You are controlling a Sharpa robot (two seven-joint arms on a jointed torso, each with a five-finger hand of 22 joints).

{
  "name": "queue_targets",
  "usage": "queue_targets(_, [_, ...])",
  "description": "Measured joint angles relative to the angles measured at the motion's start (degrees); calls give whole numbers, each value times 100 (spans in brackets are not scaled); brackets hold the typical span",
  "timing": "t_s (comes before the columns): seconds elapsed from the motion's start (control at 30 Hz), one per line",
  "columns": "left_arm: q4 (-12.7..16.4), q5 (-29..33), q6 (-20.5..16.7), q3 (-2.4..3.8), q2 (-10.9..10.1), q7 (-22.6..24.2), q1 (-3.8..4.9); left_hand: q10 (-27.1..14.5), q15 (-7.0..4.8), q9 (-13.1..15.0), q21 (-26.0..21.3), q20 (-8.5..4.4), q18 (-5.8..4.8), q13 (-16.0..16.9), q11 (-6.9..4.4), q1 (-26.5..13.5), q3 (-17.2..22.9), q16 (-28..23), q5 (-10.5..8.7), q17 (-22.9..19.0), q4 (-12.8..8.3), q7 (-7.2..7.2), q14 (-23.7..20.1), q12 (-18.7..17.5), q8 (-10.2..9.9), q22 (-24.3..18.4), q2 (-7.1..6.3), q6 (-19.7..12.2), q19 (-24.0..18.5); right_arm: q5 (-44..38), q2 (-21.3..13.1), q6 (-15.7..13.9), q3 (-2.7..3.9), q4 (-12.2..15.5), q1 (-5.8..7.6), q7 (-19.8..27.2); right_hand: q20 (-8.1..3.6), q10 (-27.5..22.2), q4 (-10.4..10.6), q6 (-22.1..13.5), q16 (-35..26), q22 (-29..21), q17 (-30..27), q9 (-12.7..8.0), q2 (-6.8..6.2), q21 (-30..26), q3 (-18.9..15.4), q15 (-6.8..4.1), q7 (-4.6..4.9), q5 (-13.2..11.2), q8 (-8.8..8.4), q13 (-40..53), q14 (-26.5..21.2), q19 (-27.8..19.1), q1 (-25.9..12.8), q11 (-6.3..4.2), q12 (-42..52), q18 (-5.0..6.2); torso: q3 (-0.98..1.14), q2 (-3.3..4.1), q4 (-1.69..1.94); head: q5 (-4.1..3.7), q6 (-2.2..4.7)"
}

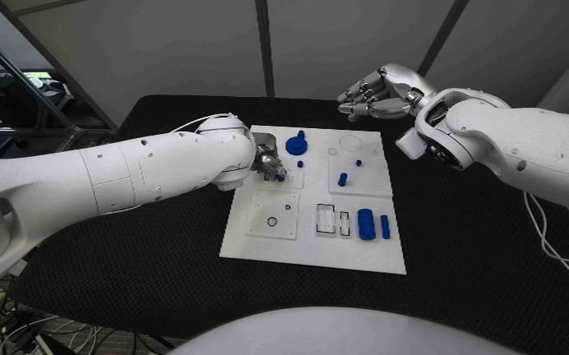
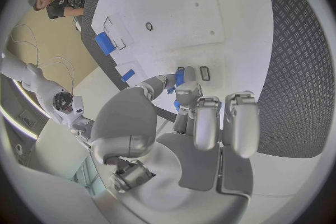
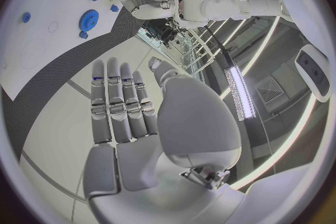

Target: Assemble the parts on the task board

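Observation:
The white task board (image 1: 314,244) lies in the middle of the black table. My left hand (image 1: 268,162) hovers low over the board's left side and pinches a small blue part (image 2: 179,77) between thumb and a finger, just above a square plate (image 1: 289,179). A blue gear (image 1: 295,145) sits just beyond that hand, with a small blue peg (image 1: 300,163) beside it. Another peg (image 1: 343,179) stands mid-board. A blue cylinder (image 1: 367,224) and a thin blue bar (image 1: 384,225) lie at the near right. My right hand (image 1: 377,96) is raised beyond the board's far edge, fingers extended (image 3: 119,101), holding nothing.
A square plate with a round hole (image 1: 274,215) and rectangular slots (image 1: 326,218) lie on the board's near half. A tiny blue part (image 1: 358,162) sits near a round outline (image 1: 351,143). Black table (image 1: 474,248) surrounds the board; grey partition walls stand behind.

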Motion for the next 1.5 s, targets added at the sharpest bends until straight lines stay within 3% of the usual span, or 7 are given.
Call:
queue_targets(0.77, [-38, 293, 178, -1, -24, 6, 25, 52, 1, -50, 0, 0, 0, 81, -33, 16, 0, 0, 19, 0, 0, 20, 1, 27, -33, 0, -16, 21, 0, 0, 53, 29, -1, -60, -1, 5, 0, 0, -16, 0, 0, -11, 0, 0, 19, 0, 16, 0, 0, 26, 0, -14, 0, 0, 19, 0, 0, 0, 6, -2, -3, 4, -13])
queue_targets(1.27, [-319, 428, 451, 8, 145, 3, 66, 120, 3, -131, 0, 0, 0, 132, -24, 28, 66, 0, 66, 0, 66, 10, 2, 93, -58, 0, -28, 113, 0, 0, 52, 39, -1, -61, -1, 7, 0, 0, -30, 0, -22, -16, 0, 0, 42, -21, 30, 0, 0, 47, 0, -18, 0, 0, 42, 0, 0, 0, 7, -3, -7, -3, -14])
queue_targets(1.5, [-453, 501, 561, 12, 221, 3, 79, 146, 10, -199, 0, 0, 0, 131, -44, -117, 145, 0, 85, 0, 144, 9, 10, 93, -58, 0, 117, 154, 0, -1, 49, 41, -1, -60, -1, 7, -12, 0, -30, 0, -21, -16, 0, 0, 42, -21, 30, 0, 0, 47, 0, -25, 0, 12, 42, 0, 0, 0, 7, -3, -8, -9, -14])
